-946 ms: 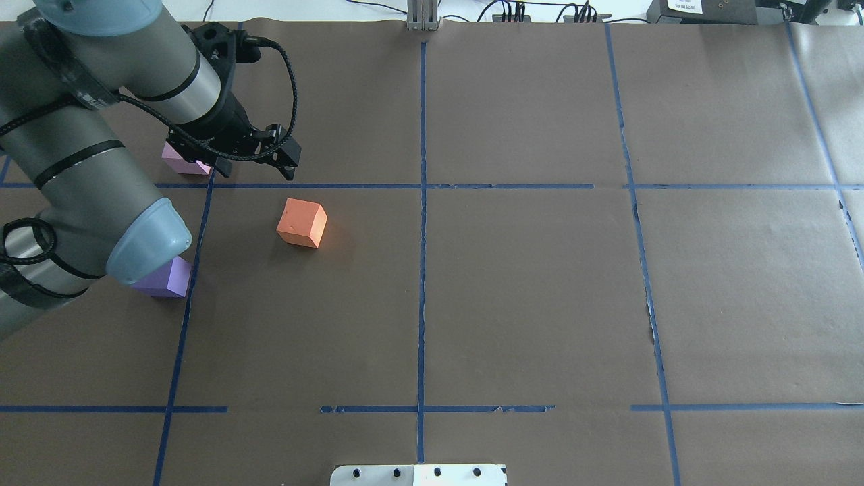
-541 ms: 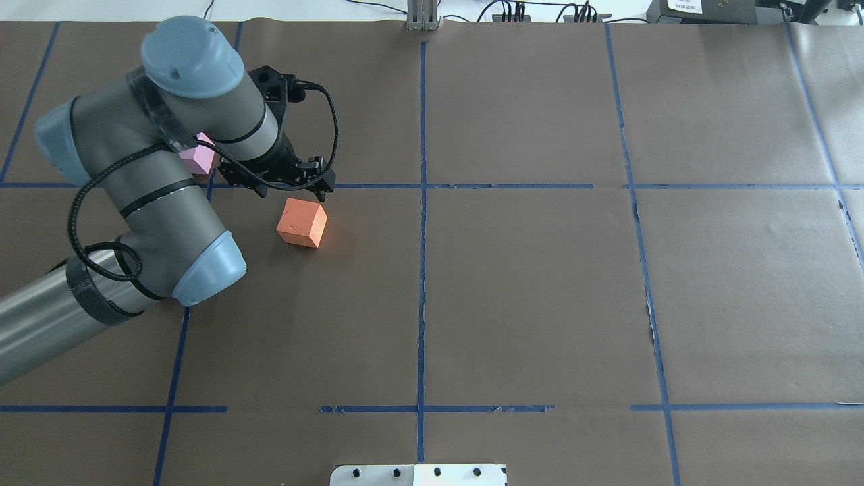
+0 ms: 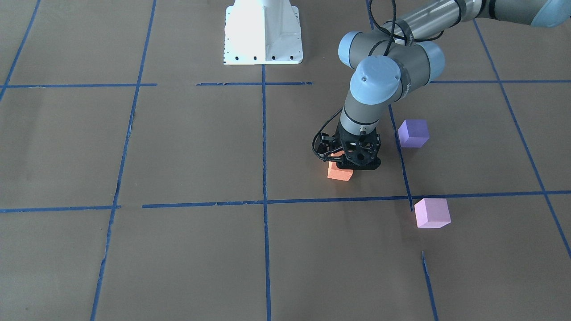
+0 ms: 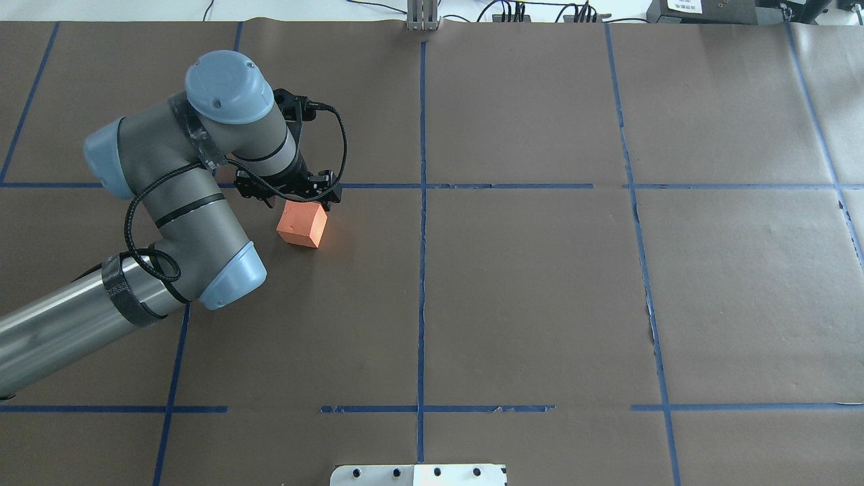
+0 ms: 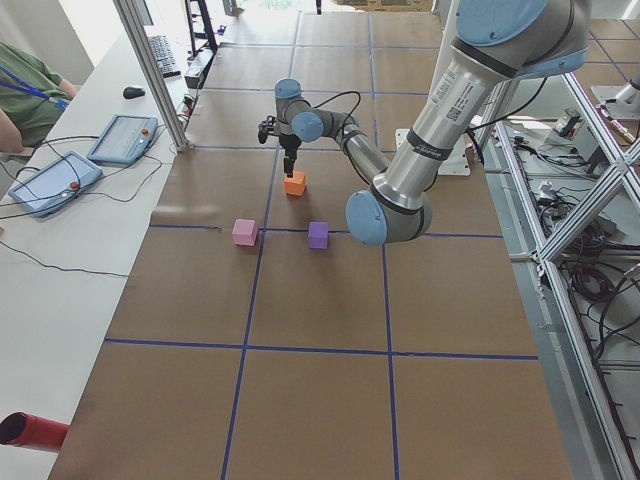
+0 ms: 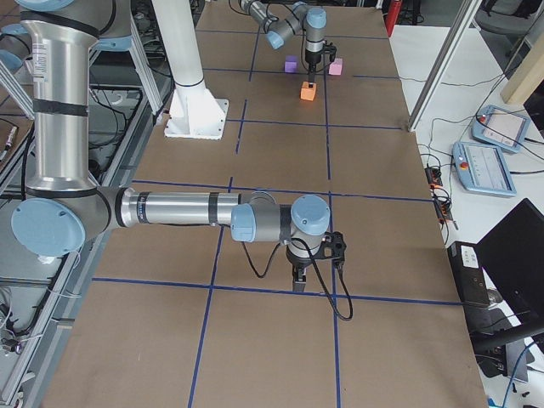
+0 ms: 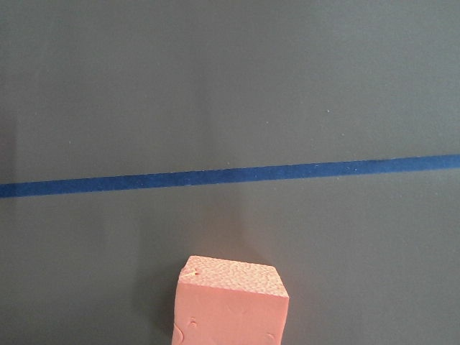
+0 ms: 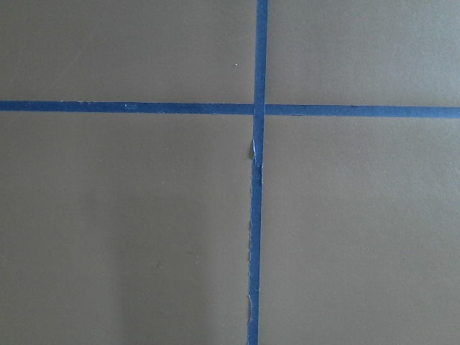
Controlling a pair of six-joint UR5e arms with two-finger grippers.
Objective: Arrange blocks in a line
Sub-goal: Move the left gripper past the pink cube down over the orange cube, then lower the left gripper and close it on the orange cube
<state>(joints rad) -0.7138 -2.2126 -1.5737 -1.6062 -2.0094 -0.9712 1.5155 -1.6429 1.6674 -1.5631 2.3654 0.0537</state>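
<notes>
Over the last second the left gripper (image 4: 300, 197) is lowered toward the orange block (image 4: 302, 224). It is now held low, just above that block and slightly toward its far side. Its jaws are seen spread wide and nothing is held. The orange block itself is found unmoved, flat on the table (image 4: 540, 304). The wrist view shows it at the bottom edge with one tape line (image 7: 230, 175) beyond it.

The orange block is judged to be the next one taken, and no line is formed yet. The three blocks are set in a loose triangle, with the purple block (image 3: 413, 133) nearer the robot and the pink one farther out, both well apart from the orange.

All three blocks are kept clear of the table edges. Bare paper is left around the orange block on every side but the arm's. The right gripper (image 6: 297, 280) is parked low, well away over a tape crossing, and whether it is spread or closed cannot be told.
</notes>
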